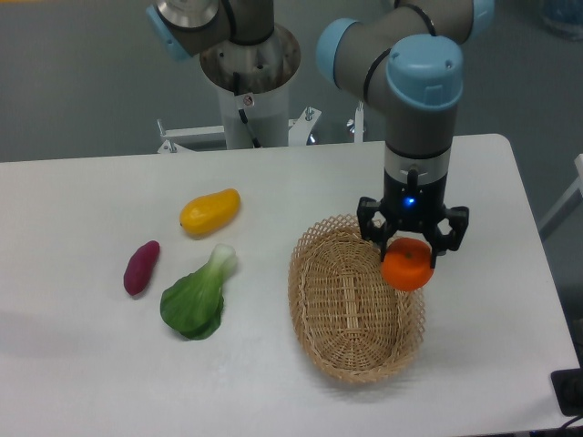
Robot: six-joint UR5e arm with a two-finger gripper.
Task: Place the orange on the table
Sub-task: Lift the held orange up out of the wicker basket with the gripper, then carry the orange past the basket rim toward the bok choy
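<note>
One camera is covering this, looking down across the table [82, 382] from the front. The gripper [412, 248] is pointing down at a slight tilt, its dark fingers [448, 238] clamping the orange [407, 266] from both sides, so the fruit is sitting firmly in its grasp. The orange is hanging over the right-hand rim of the wicker basket [351, 309]; whether it is brushing the weave or riding just clear of it is hard to call from this angle. Off to the left, three items are lying on the white top: a yellow mango [210, 210], a purple sweet potato [141, 268] and a leafy green bok choy [199, 299], all well apart from the basket.
</note>
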